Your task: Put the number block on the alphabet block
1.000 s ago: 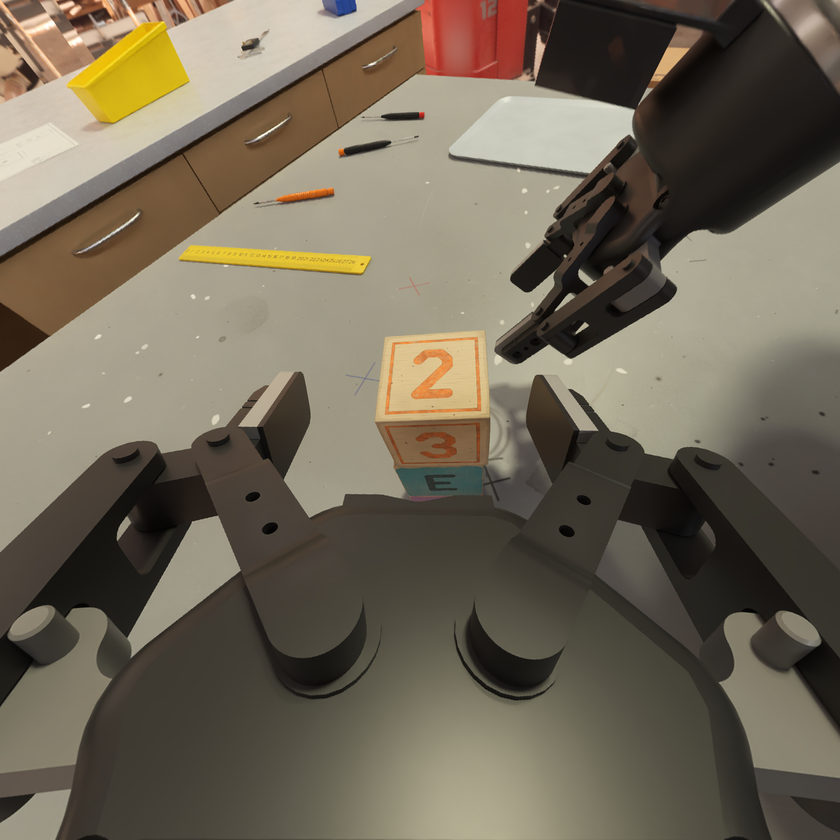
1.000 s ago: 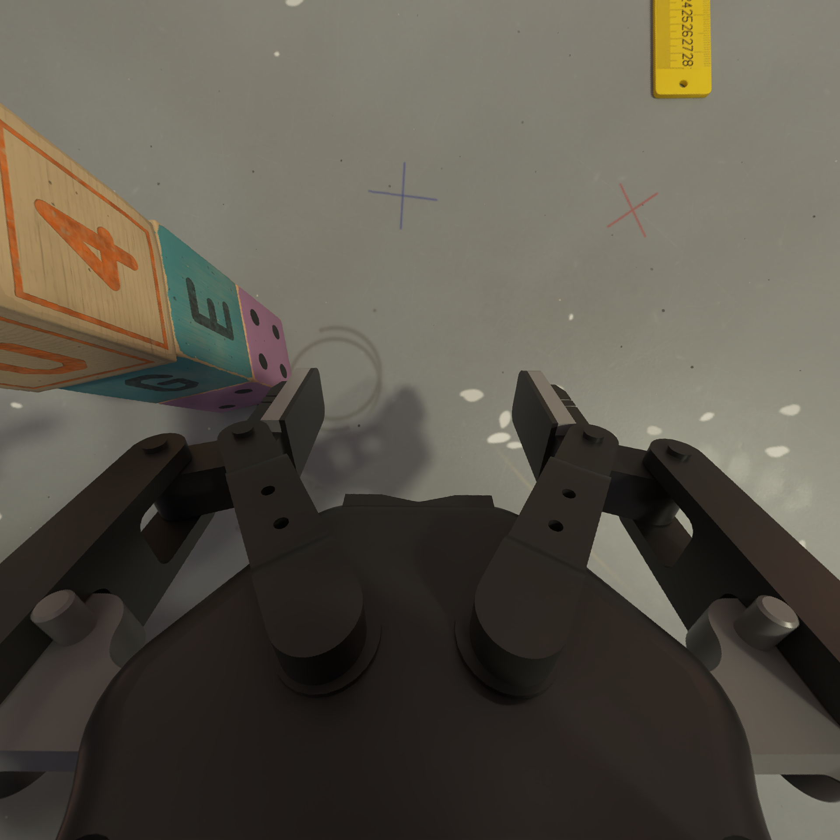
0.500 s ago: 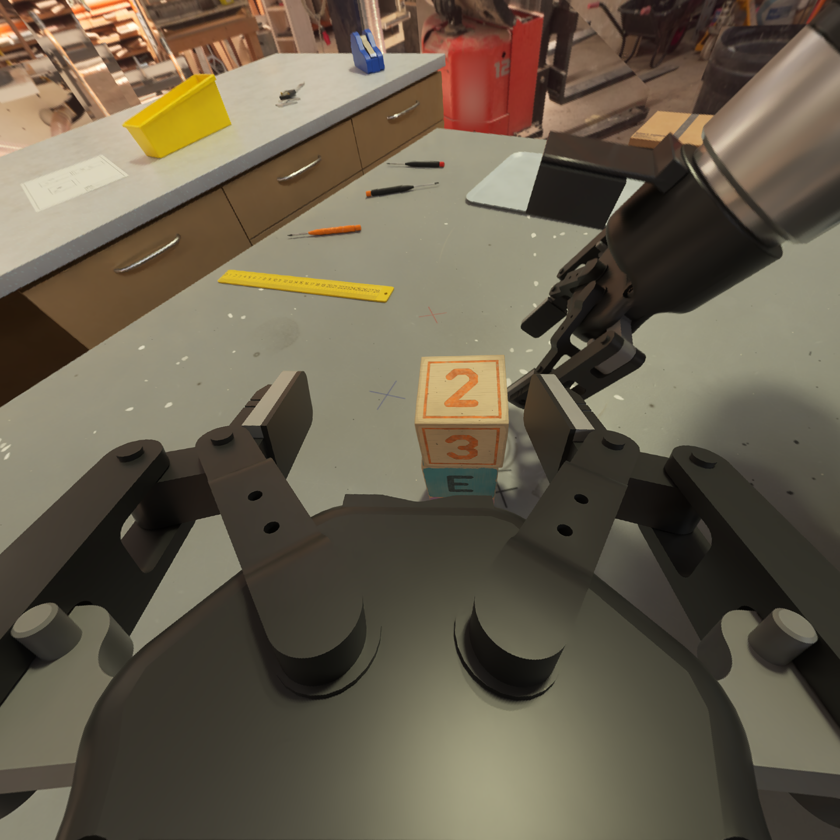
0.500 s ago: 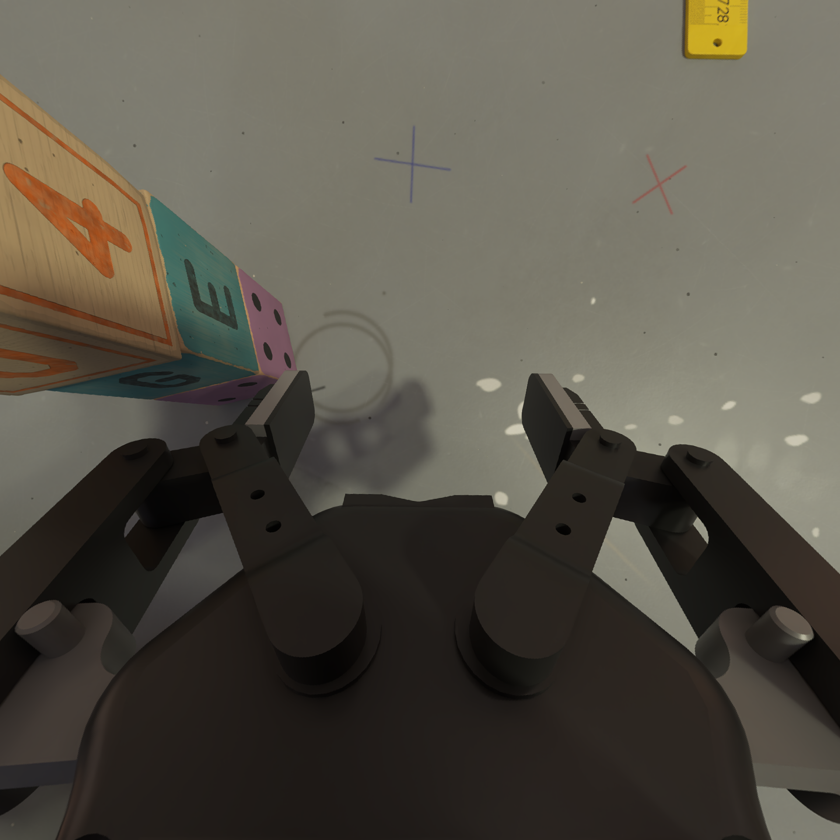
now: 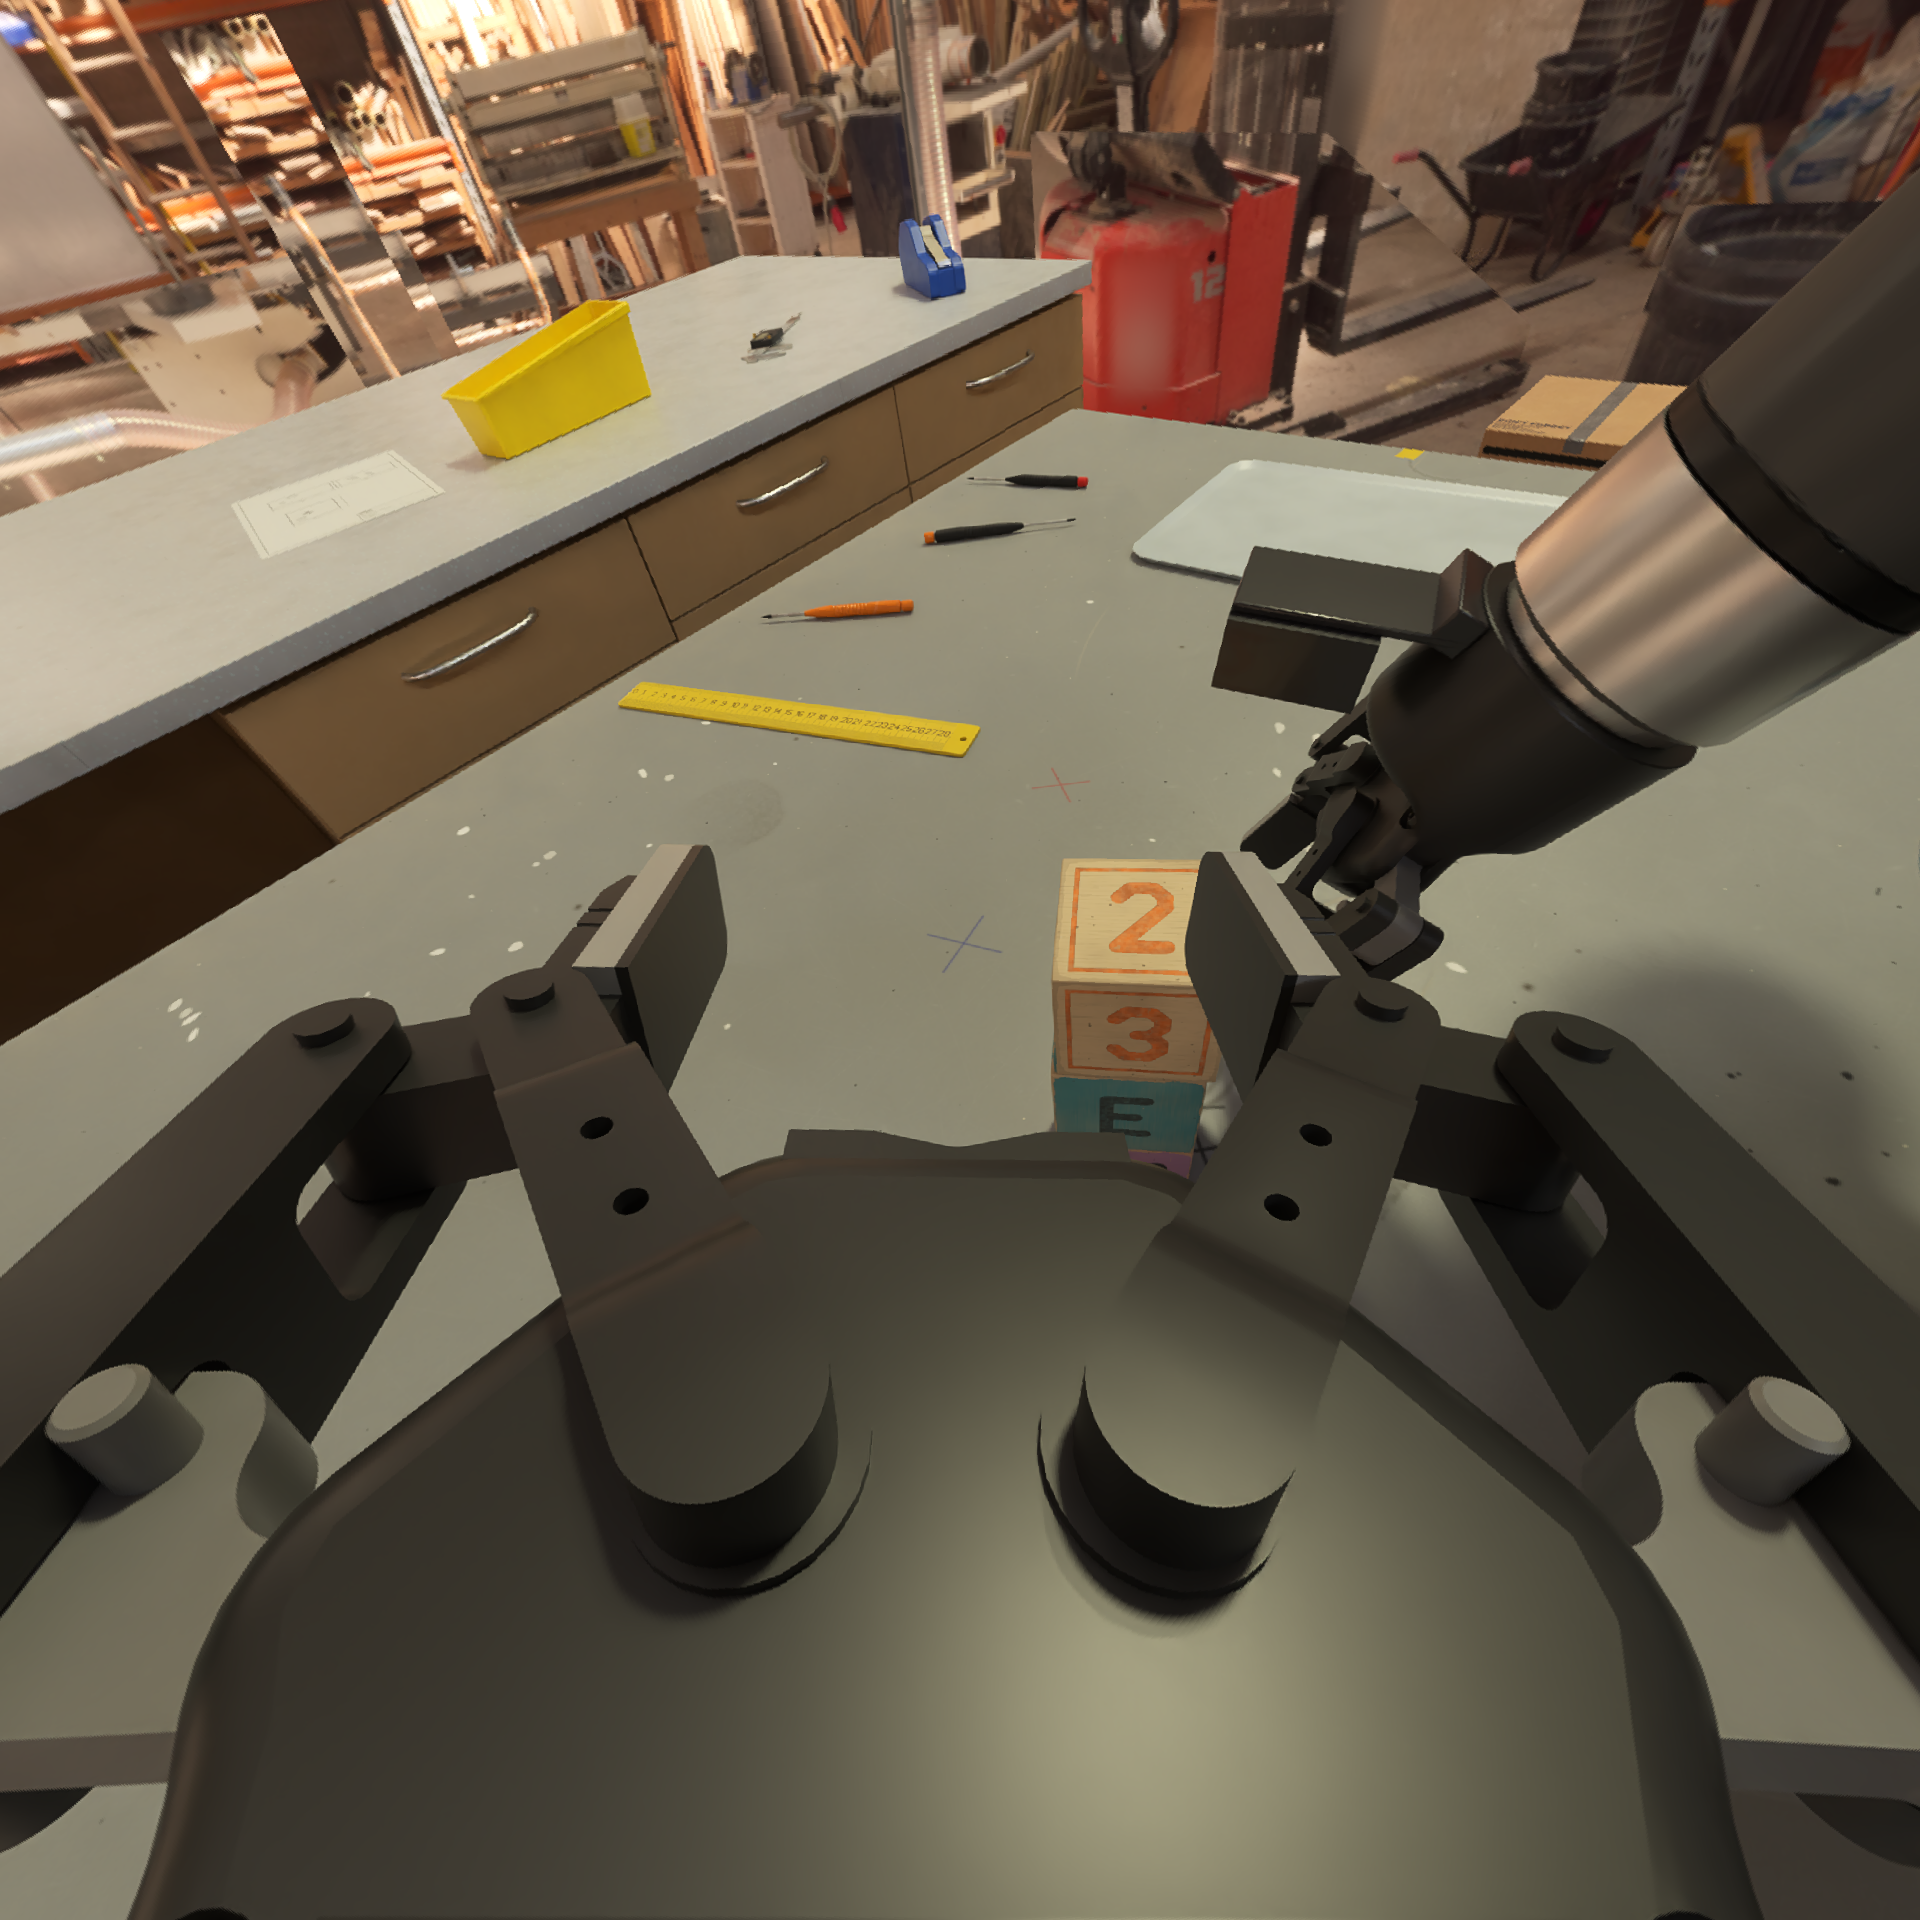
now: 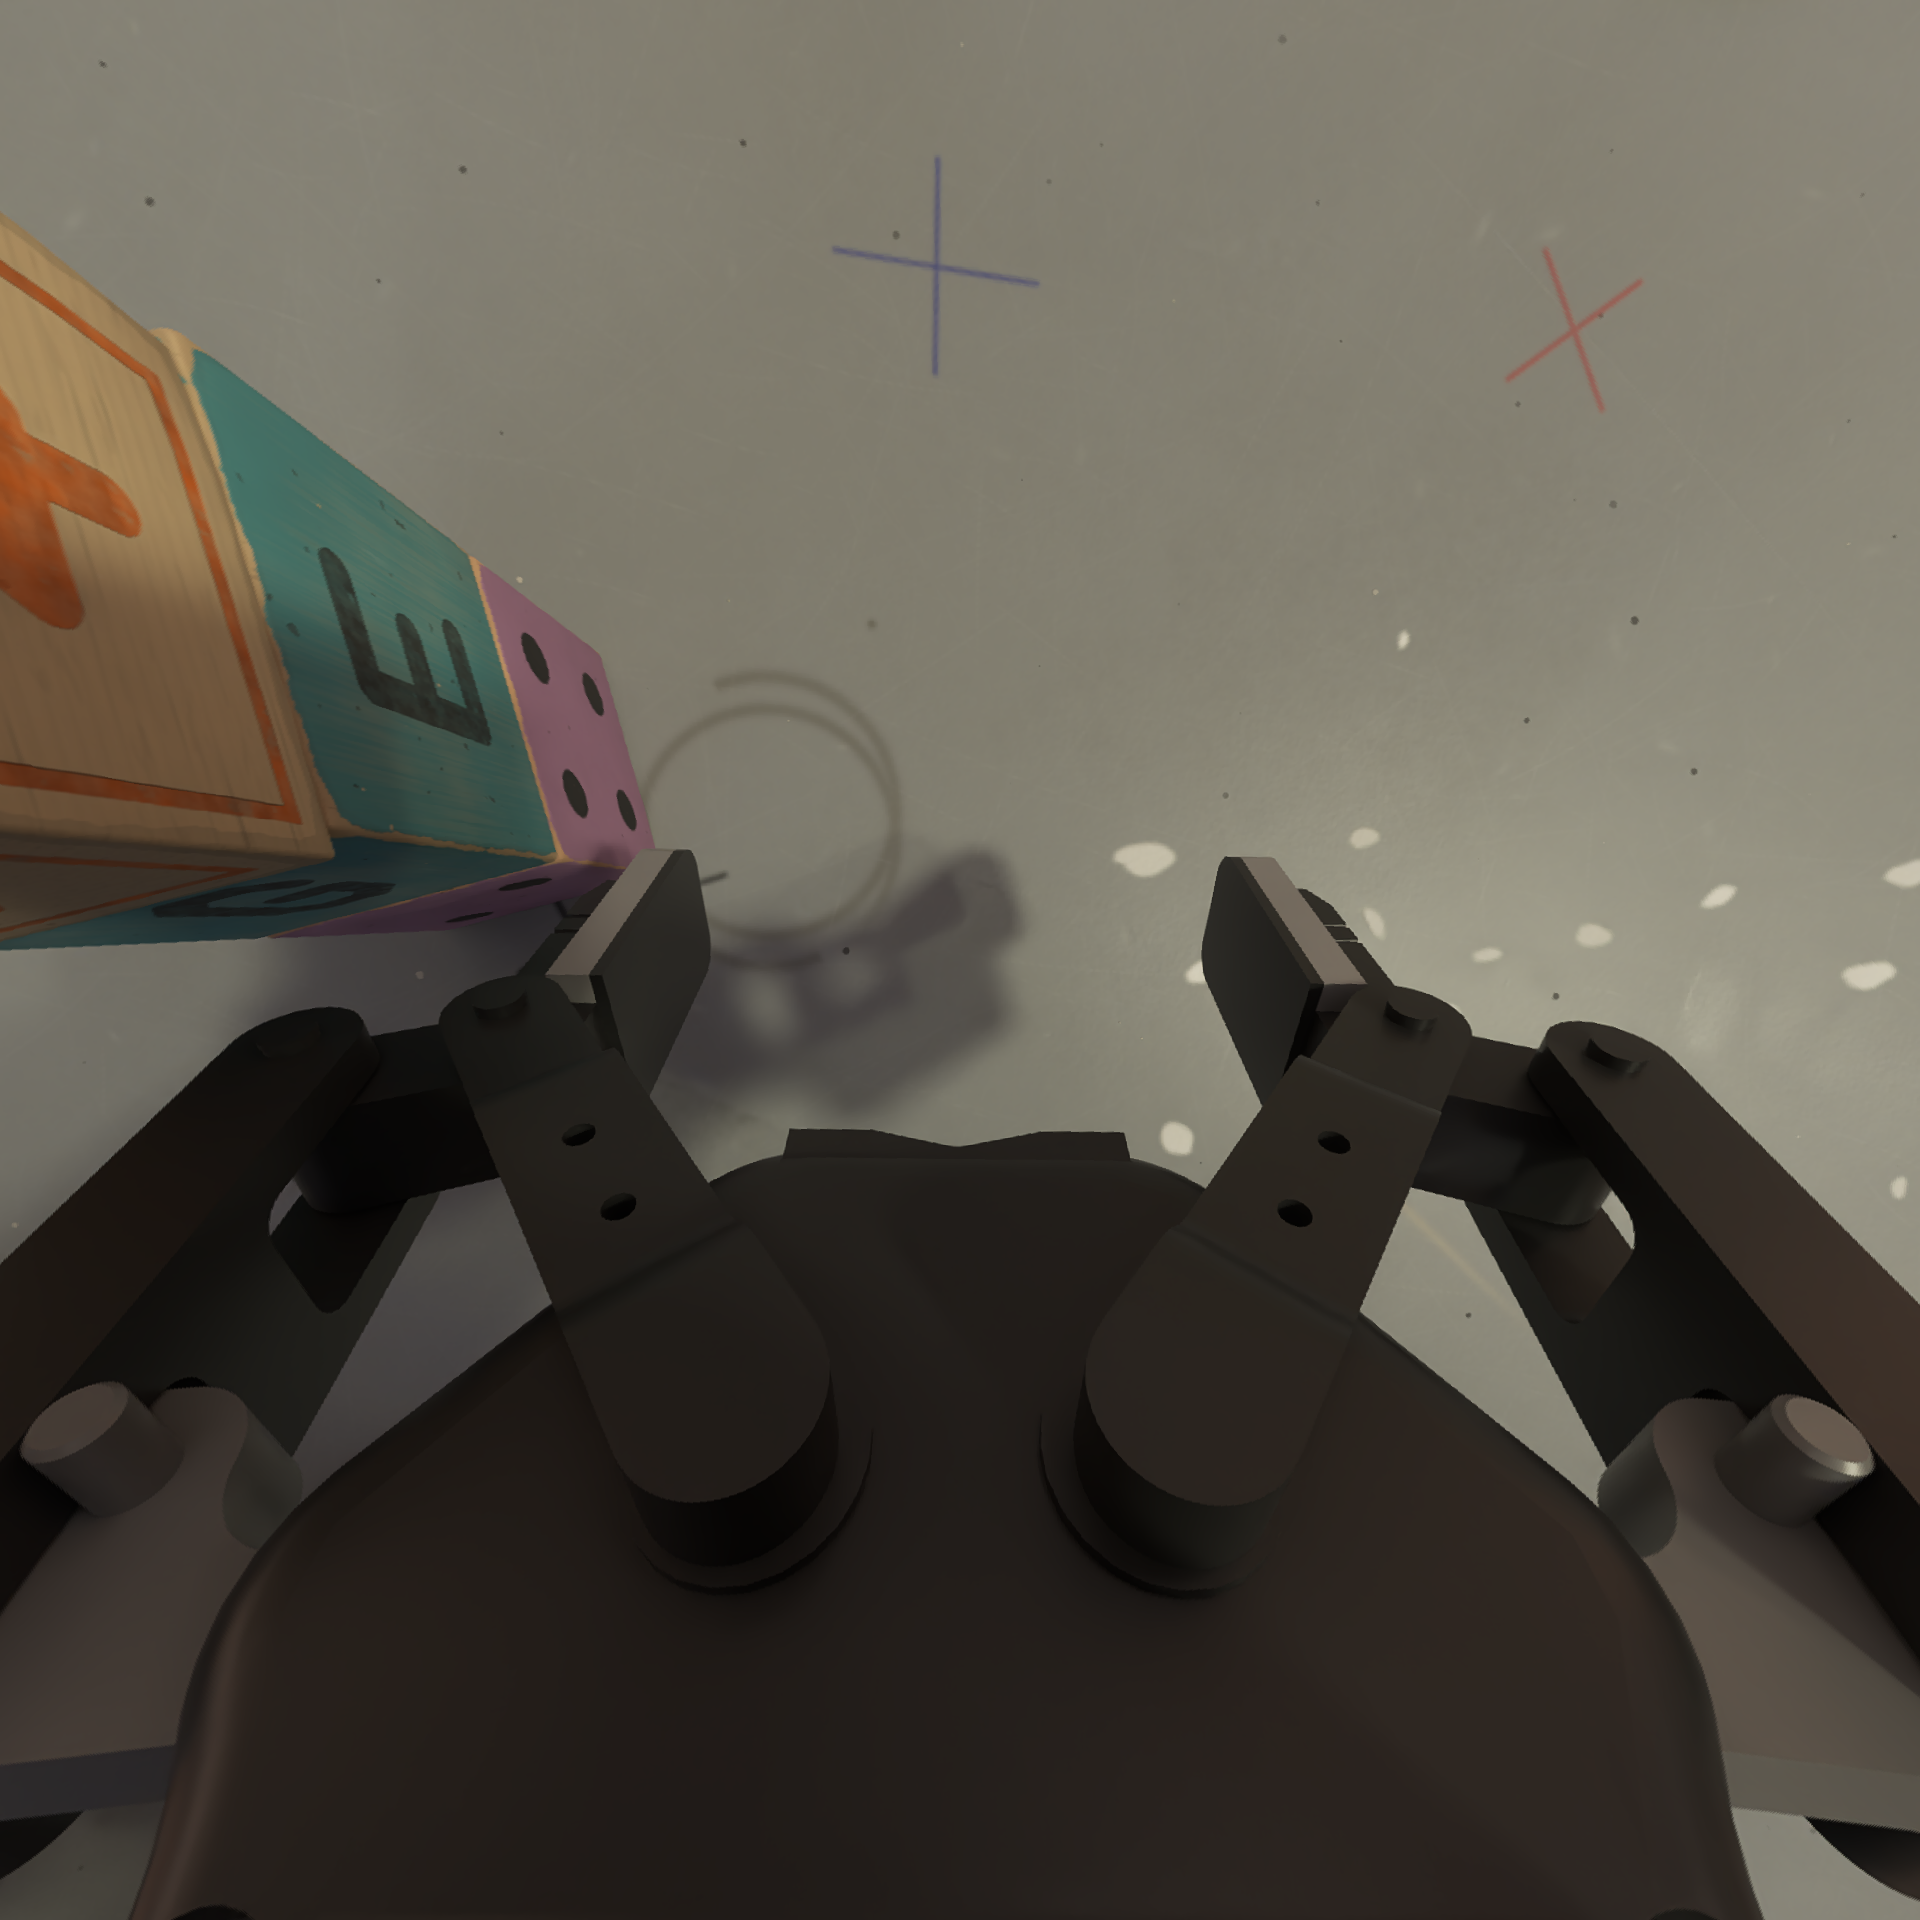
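A wooden number block [image 5: 1127, 966] with orange digits stands on a teal alphabet block [image 5: 1127, 1114], which stands on a purple dotted block [image 5: 1164, 1162] on the grey table. My left gripper [image 5: 956, 935] is open and empty, drawn back from the stack, which shows by its right finger. In the right wrist view the stack lies at the left: number block [image 6: 114, 665], alphabet block [image 6: 384, 675], purple block [image 6: 566, 727]. My right gripper [image 6: 951, 925] is open and empty beside the stack's base; it also shows in the left wrist view [image 5: 1340, 883].
A yellow ruler [image 5: 798, 719], an orange screwdriver [image 5: 842, 611] and two black screwdrivers [image 5: 997, 530] lie farther back. A white tray [image 5: 1351, 514] sits at the back right. A counter with drawers holds a yellow bin [image 5: 551, 379]. Blue [image 6: 935, 265] and red [image 6: 1574, 330] crosses mark the table.
My left gripper has pulled back and up from the stack, which now looks smaller and farther right. My right gripper has shifted slightly; the stack stays put.
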